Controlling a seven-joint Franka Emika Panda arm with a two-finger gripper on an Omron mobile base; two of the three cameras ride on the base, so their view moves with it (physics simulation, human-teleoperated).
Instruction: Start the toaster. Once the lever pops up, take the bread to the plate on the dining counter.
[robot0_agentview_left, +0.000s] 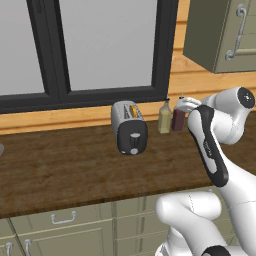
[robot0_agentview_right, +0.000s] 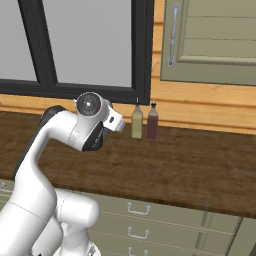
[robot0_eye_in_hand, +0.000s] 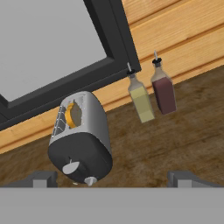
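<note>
Dark wood grain ran the width of the tabletop (robot0_agentview_left: 60, 175), with pale olive drawer fronts (robot0_agentview_left: 65, 230) nearest the base and the white arm (robot0_agentview_left: 212, 150) rising at the right. In the hand view, the gripper (robot0_eye_in_hand: 113, 179) hung above the wood with its jaws wide apart and nothing between them, well short of the toaster (robot0_agentview_left: 129, 127). That small silver toaster stood mid-tabletop, left of the arm, its black end panel facing the robot and a golden slice of bread (robot0_agentview_left: 133, 110) sitting in one slot. On the panel, the lever (robot0_eye_in_hand: 90, 180) sat about halfway up, above the round dial (robot0_eye_in_hand: 71, 167). Further back, an olive bottle (robot0_agentview_left: 164, 117) and a dark red bottle (robot0_agentview_left: 178, 119) stood side by side to the toaster's right, before the black-framed window (robot0_agentview_left: 100, 50). The risk appeared to lie in aim: a fingertip landing on the dial would leave the toaster unstarted, and a wide swing could topple the bottles.
</note>
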